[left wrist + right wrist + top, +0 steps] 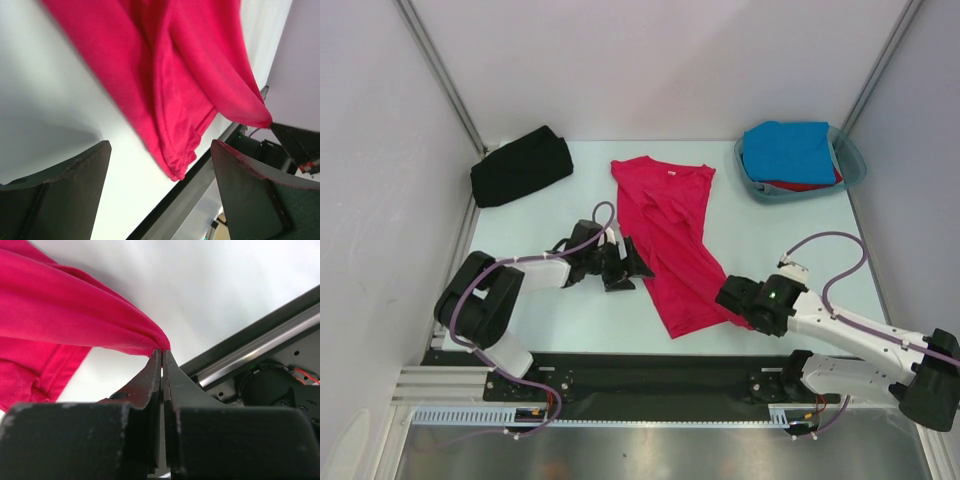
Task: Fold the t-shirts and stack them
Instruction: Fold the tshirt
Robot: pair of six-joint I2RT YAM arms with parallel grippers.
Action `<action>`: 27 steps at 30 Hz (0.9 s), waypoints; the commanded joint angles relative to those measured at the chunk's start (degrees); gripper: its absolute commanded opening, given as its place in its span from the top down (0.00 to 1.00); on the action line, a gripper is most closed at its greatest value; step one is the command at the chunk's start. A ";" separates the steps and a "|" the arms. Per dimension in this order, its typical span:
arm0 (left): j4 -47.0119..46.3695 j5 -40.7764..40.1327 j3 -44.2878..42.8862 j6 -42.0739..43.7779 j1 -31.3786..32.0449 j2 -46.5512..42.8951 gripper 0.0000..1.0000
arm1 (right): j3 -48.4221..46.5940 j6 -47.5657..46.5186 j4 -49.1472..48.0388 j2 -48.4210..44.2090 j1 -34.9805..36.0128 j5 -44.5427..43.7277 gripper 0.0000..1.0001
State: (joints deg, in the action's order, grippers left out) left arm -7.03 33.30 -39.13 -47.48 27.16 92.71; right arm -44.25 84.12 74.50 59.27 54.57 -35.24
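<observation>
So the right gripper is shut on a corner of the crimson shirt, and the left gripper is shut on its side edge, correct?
The left gripper is open, its jaws wide apart with the crimson shirt beyond them, ungripped, as the left wrist view shows. The right gripper is shut on a corner.

Left gripper (160, 147) reaches low with jaws wide apart; right gripper (161, 352) is pinched on the crimson-pink t-shirt (665, 225).

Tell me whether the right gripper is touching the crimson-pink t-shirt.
Touching. The right wrist view shows the right gripper shut on a corner of the crimson-pink t-shirt, the cloth pinched between its fingertips.
</observation>
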 commanded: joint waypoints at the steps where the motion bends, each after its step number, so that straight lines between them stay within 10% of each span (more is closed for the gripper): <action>1: -4.84 4.06 -0.42 -0.76 2.63 0.81 0.12 | -2.77 -4.21 -2.33 0.50 -1.73 -3.60 1.00; 12: -13.54 -3.31 10.04 -10.69 11.59 -0.86 0.16 | -5.58 -14.33 -5.50 -0.64 -8.24 -5.27 1.00; 19: -22.85 -3.86 11.63 -13.95 14.76 5.55 0.46 | -4.97 -18.02 -7.53 -2.84 -10.88 -4.66 1.00; 27: -22.15 -8.95 8.03 -15.01 21.09 11.44 0.46 | -5.58 -18.55 -7.70 -4.07 -11.06 -4.22 1.00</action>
State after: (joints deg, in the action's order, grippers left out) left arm -33.32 30.72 -30.92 -63.44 46.24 100.66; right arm -47.79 66.54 67.18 56.60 43.75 -37.71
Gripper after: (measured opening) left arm 0.541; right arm 0.010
